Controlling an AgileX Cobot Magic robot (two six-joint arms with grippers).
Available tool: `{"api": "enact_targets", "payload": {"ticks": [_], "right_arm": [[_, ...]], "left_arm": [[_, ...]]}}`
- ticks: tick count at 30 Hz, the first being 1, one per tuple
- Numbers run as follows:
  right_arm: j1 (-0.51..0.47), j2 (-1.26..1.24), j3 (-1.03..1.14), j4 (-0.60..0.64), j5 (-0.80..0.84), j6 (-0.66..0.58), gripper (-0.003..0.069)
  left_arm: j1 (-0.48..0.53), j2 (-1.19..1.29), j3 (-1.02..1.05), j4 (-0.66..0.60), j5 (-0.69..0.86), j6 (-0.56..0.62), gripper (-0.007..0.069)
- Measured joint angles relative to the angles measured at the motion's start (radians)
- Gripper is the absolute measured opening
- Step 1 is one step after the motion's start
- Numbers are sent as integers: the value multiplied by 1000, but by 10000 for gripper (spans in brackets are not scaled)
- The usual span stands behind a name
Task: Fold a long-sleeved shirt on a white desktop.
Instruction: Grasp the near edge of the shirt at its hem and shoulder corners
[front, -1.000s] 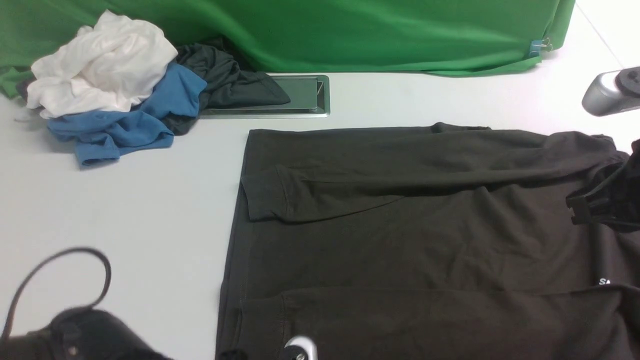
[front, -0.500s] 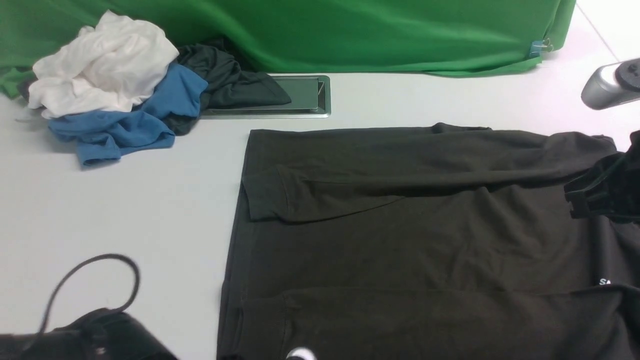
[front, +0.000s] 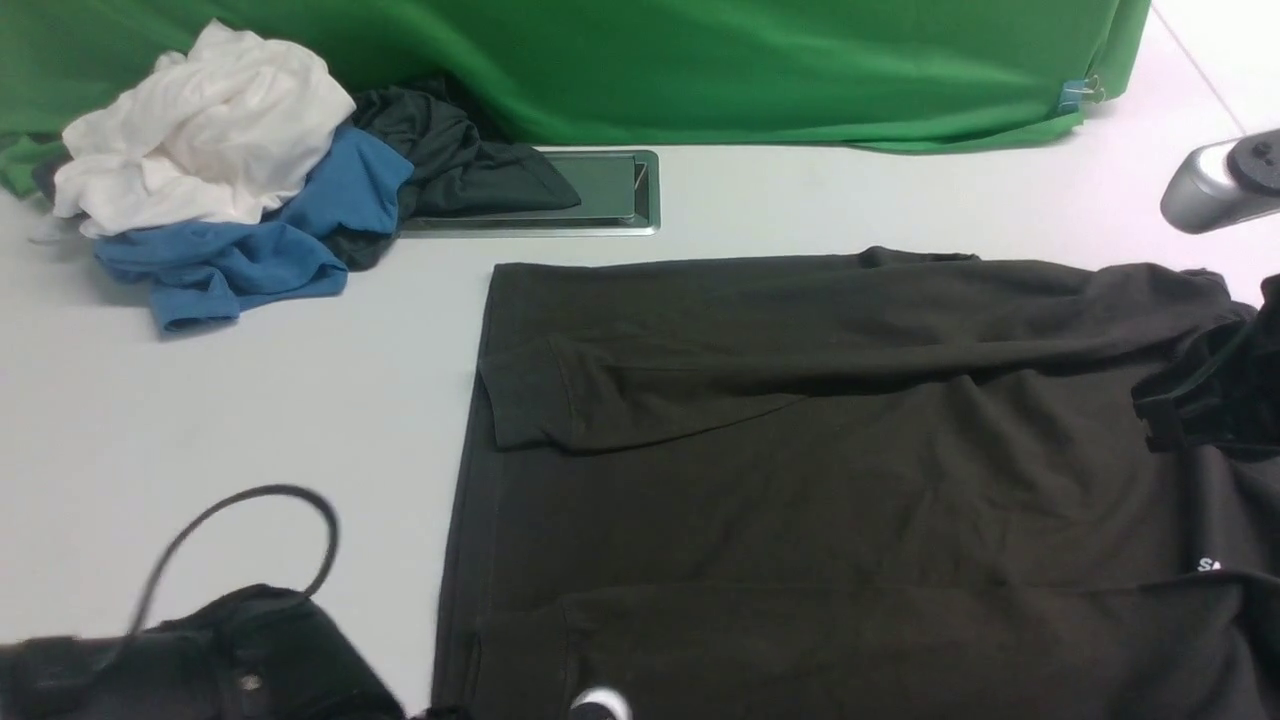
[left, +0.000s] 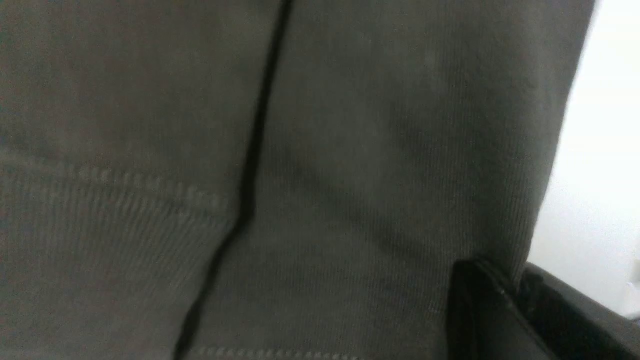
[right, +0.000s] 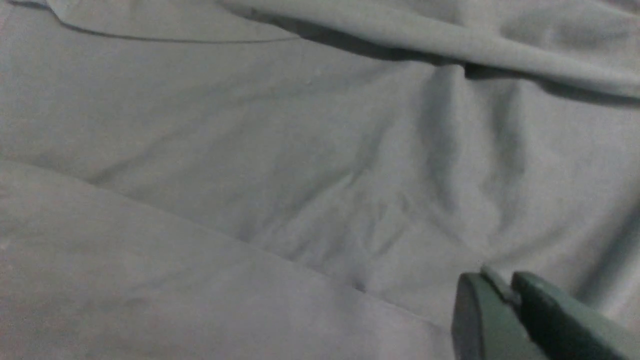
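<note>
The long-sleeved shirt (front: 820, 450), dark charcoal, lies spread on the white desktop (front: 250, 420), hem to the left and both sleeves folded across the body. A bit of white logo (front: 1208, 565) shows at the right edge. In the left wrist view my left gripper (left: 517, 280) is shut on the shirt's edge (left: 545, 210), with the cloth running in between its jaws. In the front view only its black arm (front: 230, 660) shows at the bottom left. My right gripper (front: 1160, 415) is nearly shut above the shirt at the far right; no cloth shows between its fingertips (right: 507, 287).
A heap of white (front: 200, 130), blue (front: 270, 240) and dark (front: 450, 150) garments sits at the back left, partly over the silver cable hatch (front: 610, 190). The green backdrop (front: 700, 60) hangs behind. A silver-grey part (front: 1215, 185) juts in at the right edge.
My left arm has moved right to the shirt's near hem corner and its jaws have closed on the cloth. The hem edge has shifted slightly. My right gripper has barely moved.
</note>
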Motion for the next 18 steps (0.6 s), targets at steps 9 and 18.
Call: {"api": "enact_targets", "payload": {"ticks": [9, 18], "right_arm": [[0, 0, 0, -24, 131, 15, 109], [-1, -1, 33, -224, 314, 164, 251]], "left_arm": [[-1, -247, -72, 186, 151, -129, 27], [87, -302, -109, 209, 162, -134, 27]]}}
